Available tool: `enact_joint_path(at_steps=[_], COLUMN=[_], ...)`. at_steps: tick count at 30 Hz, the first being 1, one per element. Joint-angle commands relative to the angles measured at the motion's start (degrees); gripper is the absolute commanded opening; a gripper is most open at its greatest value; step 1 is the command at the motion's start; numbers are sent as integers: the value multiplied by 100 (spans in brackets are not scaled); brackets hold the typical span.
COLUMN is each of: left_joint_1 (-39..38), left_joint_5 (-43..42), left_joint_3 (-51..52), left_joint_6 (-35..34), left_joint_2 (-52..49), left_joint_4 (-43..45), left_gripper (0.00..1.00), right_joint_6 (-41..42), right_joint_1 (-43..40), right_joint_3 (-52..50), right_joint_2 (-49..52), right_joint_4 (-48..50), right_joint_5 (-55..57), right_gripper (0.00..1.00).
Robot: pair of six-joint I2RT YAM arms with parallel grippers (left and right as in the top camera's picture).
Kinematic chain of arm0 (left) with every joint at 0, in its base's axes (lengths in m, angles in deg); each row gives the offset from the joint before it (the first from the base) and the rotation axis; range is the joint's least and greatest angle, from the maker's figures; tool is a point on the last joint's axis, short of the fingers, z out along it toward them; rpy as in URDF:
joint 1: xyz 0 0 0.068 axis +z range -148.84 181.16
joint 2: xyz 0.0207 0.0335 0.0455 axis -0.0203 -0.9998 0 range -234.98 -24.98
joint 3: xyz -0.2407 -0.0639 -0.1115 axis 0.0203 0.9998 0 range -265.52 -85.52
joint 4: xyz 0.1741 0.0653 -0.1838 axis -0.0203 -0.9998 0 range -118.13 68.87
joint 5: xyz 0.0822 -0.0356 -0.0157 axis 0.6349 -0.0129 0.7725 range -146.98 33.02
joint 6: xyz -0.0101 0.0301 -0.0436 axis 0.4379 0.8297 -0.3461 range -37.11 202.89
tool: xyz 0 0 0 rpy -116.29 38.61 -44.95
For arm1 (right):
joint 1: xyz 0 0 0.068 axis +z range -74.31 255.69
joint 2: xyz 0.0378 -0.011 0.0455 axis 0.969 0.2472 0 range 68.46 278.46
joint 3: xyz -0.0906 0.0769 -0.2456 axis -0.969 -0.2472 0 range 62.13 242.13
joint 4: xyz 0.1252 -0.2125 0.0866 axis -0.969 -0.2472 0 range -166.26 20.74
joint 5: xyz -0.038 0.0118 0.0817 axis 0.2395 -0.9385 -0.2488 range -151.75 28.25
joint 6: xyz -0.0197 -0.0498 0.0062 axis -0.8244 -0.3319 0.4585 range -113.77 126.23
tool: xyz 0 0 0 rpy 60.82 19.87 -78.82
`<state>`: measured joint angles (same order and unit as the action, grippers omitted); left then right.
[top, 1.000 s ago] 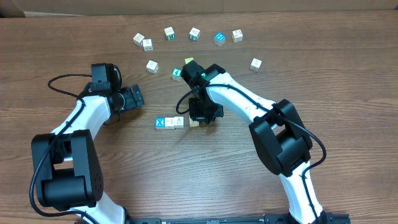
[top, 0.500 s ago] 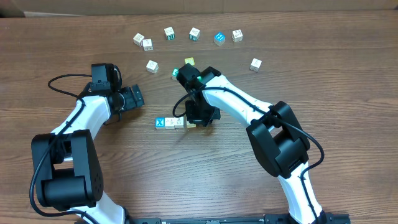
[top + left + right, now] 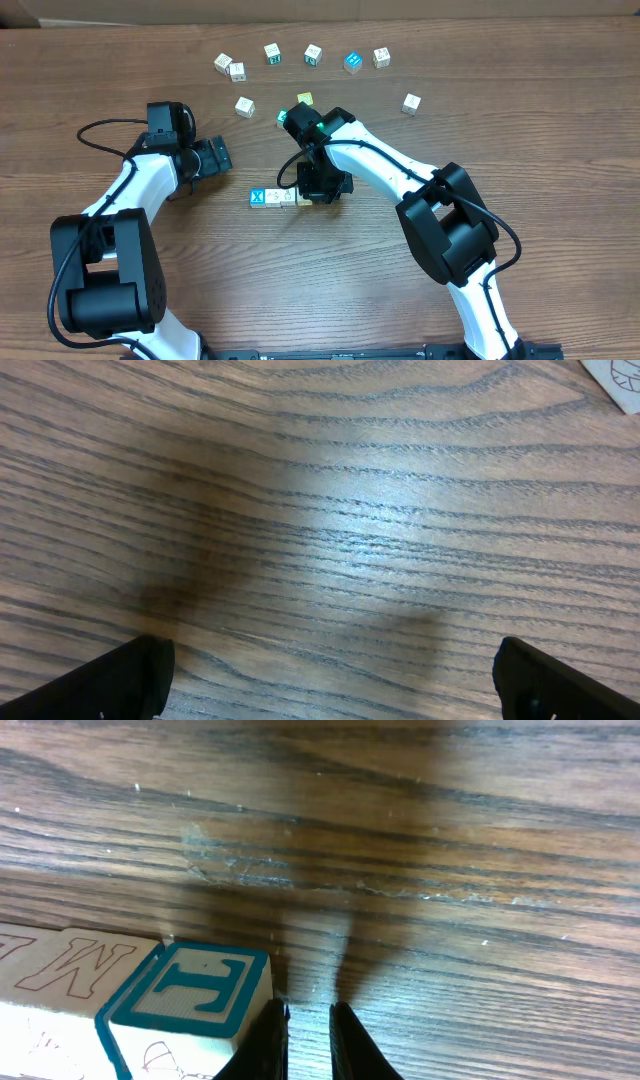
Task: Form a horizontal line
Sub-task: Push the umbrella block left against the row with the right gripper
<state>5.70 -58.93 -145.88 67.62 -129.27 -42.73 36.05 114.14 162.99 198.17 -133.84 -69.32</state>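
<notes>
**Risk: knocking the right end of the row**

Shows the right gripper (image 3: 305, 1038) clenched on nothing, tips down at the wooden table (image 3: 450, 870), just beside the right face of the teal-faced wooden letter cube (image 3: 190, 995). Cannot tell whether touching that face or barely clear of it.

Puts that cube at the right end of the horizontal line (image 3: 280, 197), pressed against a pale cream cube with a red M (image 3: 70, 970). From overhead, hides most of it under the gripper. Further left, leaves in view a second pale cream cube (image 3: 272, 197) and, at the left end, the blue cube with a white X (image 3: 257, 198).

Failure modes, as judged from here:
- Drifting sideways toward the row shoves the end cube. With the cubes butted together, carries the push down the row and slides or buckles it.
- Twisting the wrist on the way out catches a corner and yaws the end cube off line.
- Reopening at this height swings the near finger into the cube face.
- Probably calls for a straight lift first.

Axis: runs left-right across the overhead view, about parallel to the table's far edge, with the blue end toward the left arm and the teal end toward the right. Lies mid-table between the arms, well apart from the loose letter cubes (image 3: 313, 53) at the far side.

Finds the left gripper (image 3: 210, 158) spread wide and empty over bare wood, left of the row and apart from it.
</notes>
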Motion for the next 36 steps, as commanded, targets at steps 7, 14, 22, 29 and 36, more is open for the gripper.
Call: enact_joint_path(at_steps=[7, 14, 22, 29, 36], left_joint_1=[-4, -4, -4, -4, -4], left_joint_5=[-44, -44, -44, -44, -44], left_joint_3=[24, 24, 22, 22, 24], left_joint_6=[-59, -59, -57, -57, -57], left_joint_2=[-72, -72, -72, -72, -72], left_joint_4=[0, 0, 0, 0, 0], left_gripper=[100, 99, 99, 100, 100], right_joint_6=[168, 343, 341, 610, 616], right_joint_1=[17, 17, 17, 17, 17], right_joint_3=[-42, -42, -42, -42, -42], right_joint_2=[22, 22, 22, 22, 22], right_joint_4=[2, 4, 0, 0, 2], right_joint_5=[-72, -120, -131, -155, -151], right_gripper=[13, 12, 12, 12, 12])
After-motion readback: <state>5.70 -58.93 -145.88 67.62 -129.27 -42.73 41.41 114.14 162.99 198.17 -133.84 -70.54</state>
